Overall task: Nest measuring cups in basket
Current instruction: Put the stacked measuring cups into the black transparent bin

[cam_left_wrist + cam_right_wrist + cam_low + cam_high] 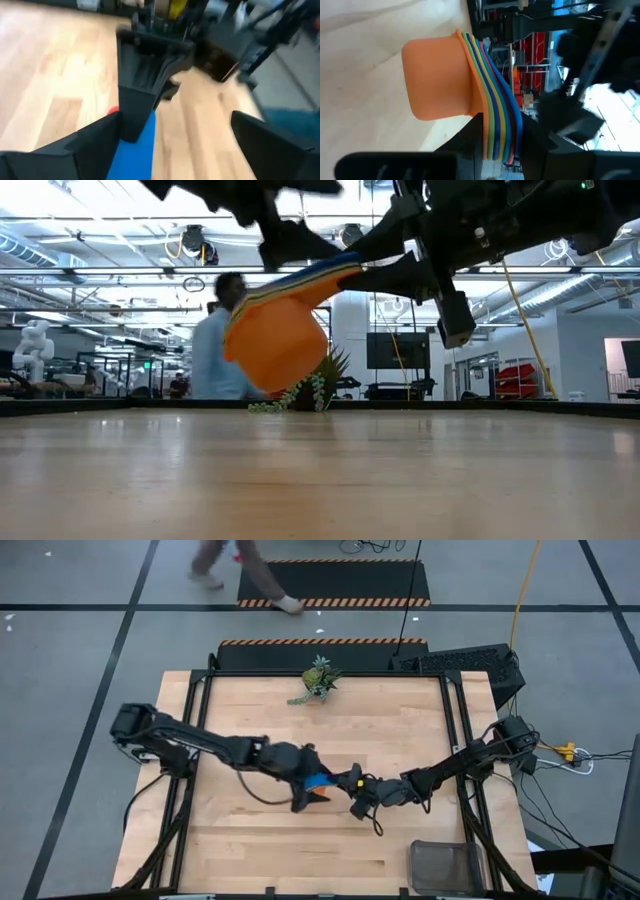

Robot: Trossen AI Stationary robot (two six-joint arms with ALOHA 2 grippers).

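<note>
The measuring cups (318, 782) are nested in one stack, the orange bowl (437, 80) outermost and coloured rims layered up to dark blue. The stack hangs above the table's middle (275, 340). My right gripper (501, 132) comes from the right (352, 783) and is shut on the stacked handles. My left gripper (303, 790) is open; in its wrist view (175, 145) its fingers stand wide on either side of the blue handle (135, 150) and of the right gripper's finger. The basket (447, 865) sits at the table's near right corner. My right gripper pinches the stacked flat handles (497, 125) between its two fingers, lying along them, coming level from the table's right. The stack is lifted clear of the table and tipped, the orange bowl (275, 340) hanging below the handles. My left gripper: whether a finger touches the blue handle, I cannot tell.
A small green plant sprig (317, 680) lies near the table's far edge, seen behind the cups in the low view (300, 390). A person (240, 570) walks past beyond the far edge. Bare wood lies between the arms and the basket.
</note>
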